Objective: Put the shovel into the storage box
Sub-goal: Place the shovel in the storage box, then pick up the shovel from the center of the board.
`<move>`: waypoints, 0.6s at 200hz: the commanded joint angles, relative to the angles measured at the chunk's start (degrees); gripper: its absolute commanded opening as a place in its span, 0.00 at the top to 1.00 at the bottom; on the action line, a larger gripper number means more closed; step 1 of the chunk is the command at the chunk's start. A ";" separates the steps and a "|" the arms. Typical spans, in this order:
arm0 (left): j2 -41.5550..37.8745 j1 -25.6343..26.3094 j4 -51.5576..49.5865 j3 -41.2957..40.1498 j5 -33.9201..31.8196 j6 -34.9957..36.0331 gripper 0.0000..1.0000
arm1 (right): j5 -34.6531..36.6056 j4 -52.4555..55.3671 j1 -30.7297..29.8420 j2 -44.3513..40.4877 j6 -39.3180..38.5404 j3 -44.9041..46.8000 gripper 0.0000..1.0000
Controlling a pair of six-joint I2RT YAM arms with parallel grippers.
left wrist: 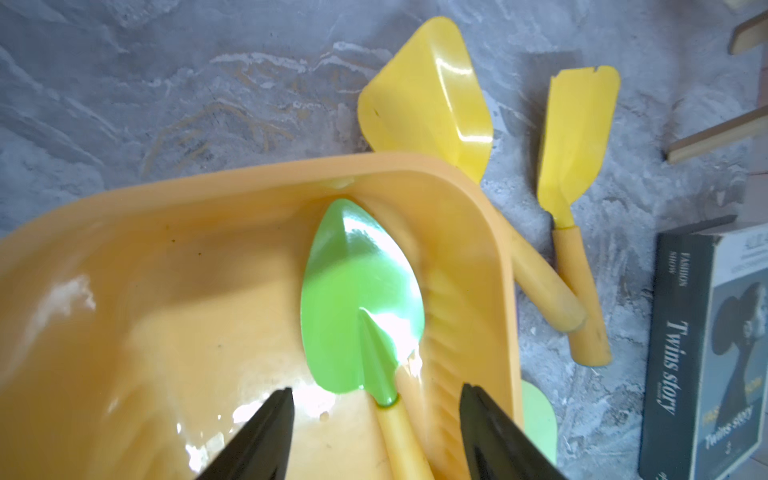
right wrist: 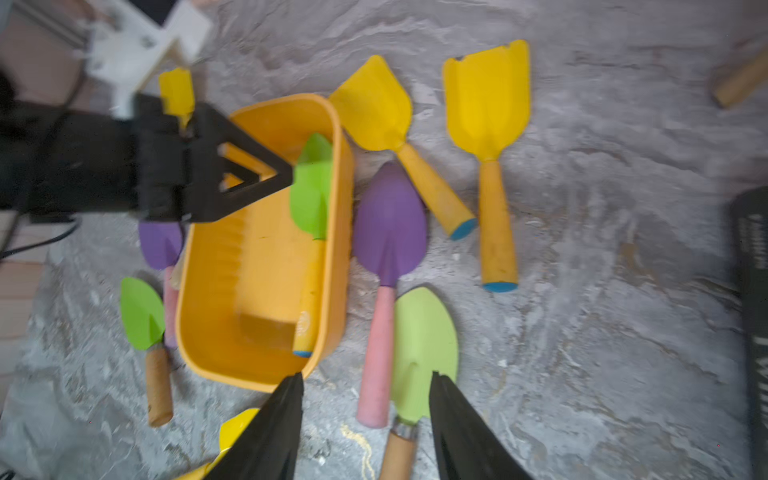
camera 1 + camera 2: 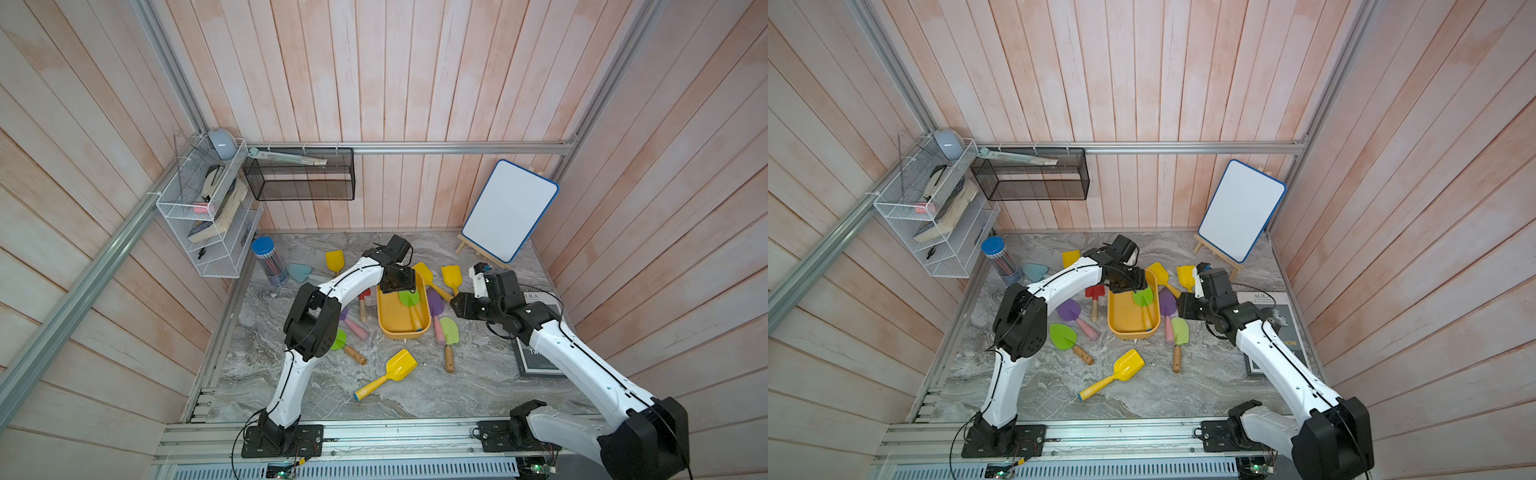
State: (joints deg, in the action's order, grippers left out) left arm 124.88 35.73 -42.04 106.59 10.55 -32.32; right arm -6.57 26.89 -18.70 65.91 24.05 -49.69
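The yellow-orange storage box (image 3: 395, 318) (image 3: 1125, 316) sits mid-table. A green-bladed shovel (image 3: 409, 298) (image 3: 1143, 297) with a yellow handle lies inside it along the right wall, blade toward the far end. My left gripper (image 3: 398, 282) (image 1: 376, 388) hovers over the box's far end, open. Its fingers stand apart on either side of the shovel's handle, not touching it. My right gripper (image 3: 457, 305) (image 2: 365, 375) is open and empty, to the right of the box, above a purple shovel (image 2: 388, 224) and a pale green one (image 2: 424, 349).
Several more shovels lie around the box: yellow scoops (image 3: 424, 272) (image 3: 451, 276) behind it, one (image 3: 399, 365) in front, red (image 3: 364, 296), purple and green ones to its left. A book (image 3: 536, 357) lies far right, with a pencil jar (image 3: 268, 259) back left and a whiteboard easel (image 3: 509, 210) back right.
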 commanded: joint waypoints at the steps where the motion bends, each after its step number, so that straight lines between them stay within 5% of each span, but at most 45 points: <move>1: -7.45 0.62 4.27 -3.83 0.85 0.35 0.30 | 0.66 -0.11 4.97 2.25 -2.53 1.22 0.46; 63: -20.81 0.83 21.36 -22.75 7.77 -4.13 0.28 | -0.33 -5.74 8.76 12.51 -10.29 0.20 0.46; 120: -24.75 1.10 26.50 -28.93 9.58 -5.77 0.28 | -0.98 -5.36 8.74 21.44 -14.73 -4.23 0.46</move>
State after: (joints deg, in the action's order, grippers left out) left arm 102.59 36.47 -20.18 79.00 18.50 -36.88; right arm -6.52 22.13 -10.24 84.88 12.25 -51.05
